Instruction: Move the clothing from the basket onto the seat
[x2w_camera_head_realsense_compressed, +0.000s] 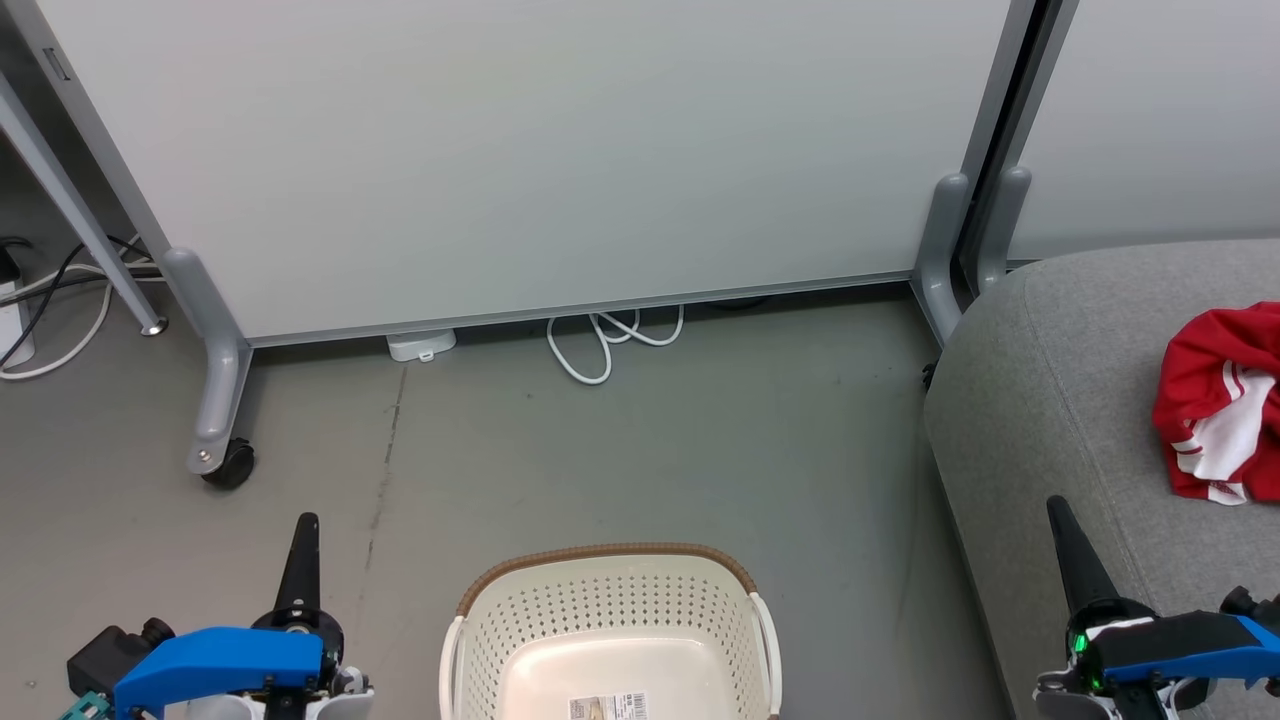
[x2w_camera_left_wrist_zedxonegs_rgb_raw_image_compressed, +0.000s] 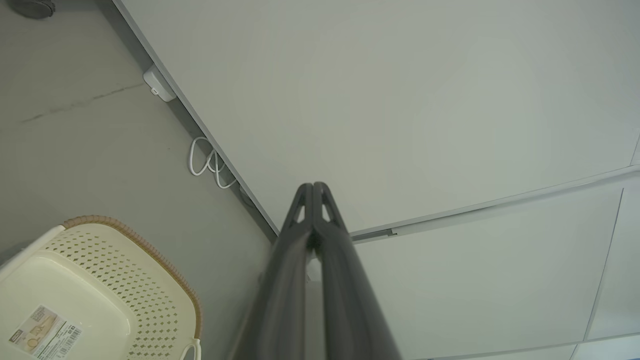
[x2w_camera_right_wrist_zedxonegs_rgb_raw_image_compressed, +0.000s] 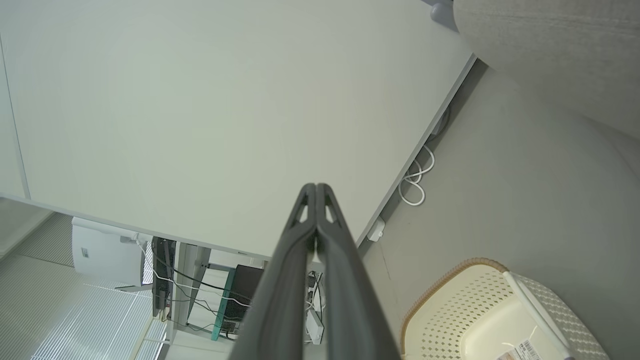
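The cream perforated basket (x2w_camera_head_realsense_compressed: 610, 620) with a brown rim stands on the floor at the bottom centre; what shows of its inside holds just a label. It also appears as basket (x2w_camera_left_wrist_zedxonegs_rgb_raw_image_compressed: 100, 295) and basket (x2w_camera_right_wrist_zedxonegs_rgb_raw_image_compressed: 480, 315) in the wrist views. A red and white piece of clothing (x2w_camera_head_realsense_compressed: 1220, 400) lies bunched on the grey seat (x2w_camera_head_realsense_compressed: 1080, 380) at the right. My left gripper (x2w_camera_head_realsense_compressed: 304, 525) is shut with nothing in it, left of the basket. My right gripper (x2w_camera_head_realsense_compressed: 1058, 510) is shut and holds nothing, over the seat's left part. Both wrist views show the fingertips pressed together: left gripper (x2w_camera_left_wrist_zedxonegs_rgb_raw_image_compressed: 313, 187), right gripper (x2w_camera_right_wrist_zedxonegs_rgb_raw_image_compressed: 316, 187).
A white partition panel (x2w_camera_head_realsense_compressed: 540, 150) on grey wheeled legs (x2w_camera_head_realsense_compressed: 215, 400) stands behind the basket. A white cable loop (x2w_camera_head_realsense_compressed: 600, 345) and a small white box (x2w_camera_head_realsense_compressed: 421, 345) lie at its foot. More cables (x2w_camera_head_realsense_compressed: 50, 310) lie at the far left.
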